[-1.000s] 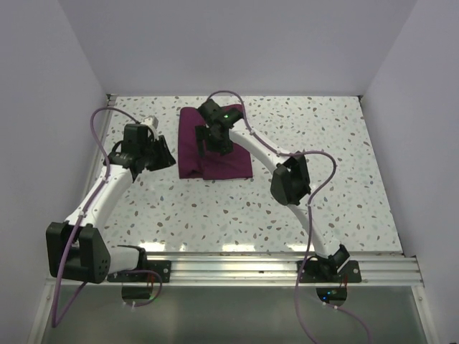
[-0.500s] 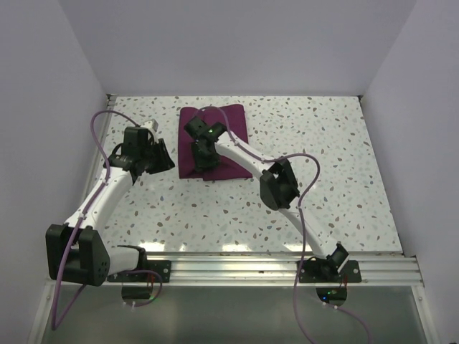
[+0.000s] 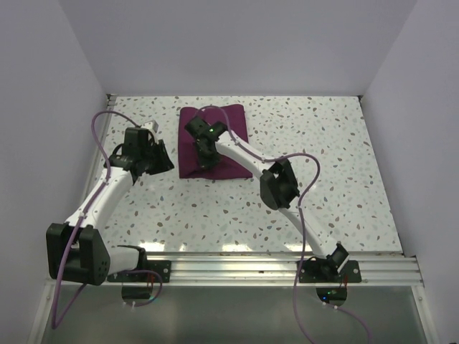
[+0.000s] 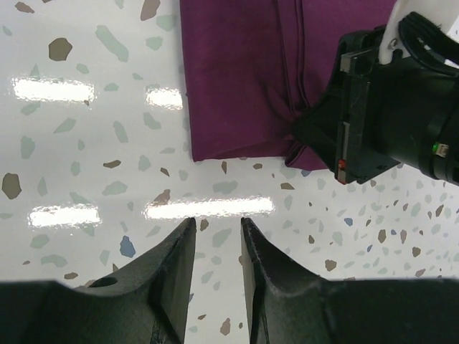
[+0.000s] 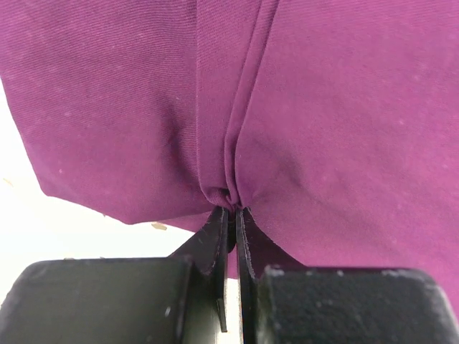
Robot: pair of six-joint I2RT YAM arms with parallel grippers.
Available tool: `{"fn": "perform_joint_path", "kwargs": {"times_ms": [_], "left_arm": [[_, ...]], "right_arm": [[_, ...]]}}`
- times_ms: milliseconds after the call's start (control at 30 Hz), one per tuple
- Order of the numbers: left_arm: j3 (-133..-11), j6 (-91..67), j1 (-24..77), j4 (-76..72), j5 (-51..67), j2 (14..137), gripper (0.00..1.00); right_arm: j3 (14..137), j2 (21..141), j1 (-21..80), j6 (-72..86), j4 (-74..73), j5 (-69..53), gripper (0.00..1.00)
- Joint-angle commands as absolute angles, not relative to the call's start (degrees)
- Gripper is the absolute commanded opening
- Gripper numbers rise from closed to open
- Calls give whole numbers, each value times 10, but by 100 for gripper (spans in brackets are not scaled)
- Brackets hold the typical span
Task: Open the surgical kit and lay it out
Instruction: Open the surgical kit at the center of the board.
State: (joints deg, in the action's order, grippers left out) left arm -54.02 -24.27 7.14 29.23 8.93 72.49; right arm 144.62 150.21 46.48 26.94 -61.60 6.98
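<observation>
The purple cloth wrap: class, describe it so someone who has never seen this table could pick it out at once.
Look at the speckled table, near the middle of its far edge. A folded rectangle lies flat there, the purple cloth wrap, with the right end effector pinching a fold at its near edge. It is the only coloured cloth there.
</observation>
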Motion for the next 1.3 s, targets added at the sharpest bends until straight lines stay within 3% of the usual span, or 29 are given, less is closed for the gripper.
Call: {"fn": "perform_joint_path", "kwargs": {"times_ms": [0, 300, 500, 700, 767, 933, 1267], "left_arm": [[-566, -221, 69, 299, 72, 733, 35], [-643, -192, 73, 314, 42, 796, 34], [-692, -178, 104, 312, 31, 849, 34], [-739, -191, 190, 304, 18, 925, 34], [-753, -200, 213, 299, 16, 946, 34], [-805, -216, 286, 296, 4, 1032, 35], [-801, -242, 337, 280, -33, 1127, 34]], "right_arm": [[1448, 1419, 451, 262, -632, 92, 0], [1348, 1301, 392, 279, -608, 83, 0], [1327, 1309, 379, 275, -621, 65, 1], [1289, 1313, 377, 262, -606, 43, 19], [1281, 1317, 377, 261, -605, 37, 35], [1268, 1324, 375, 258, -600, 29, 55], [1216, 1330, 375, 258, -585, 2, 55]]}}
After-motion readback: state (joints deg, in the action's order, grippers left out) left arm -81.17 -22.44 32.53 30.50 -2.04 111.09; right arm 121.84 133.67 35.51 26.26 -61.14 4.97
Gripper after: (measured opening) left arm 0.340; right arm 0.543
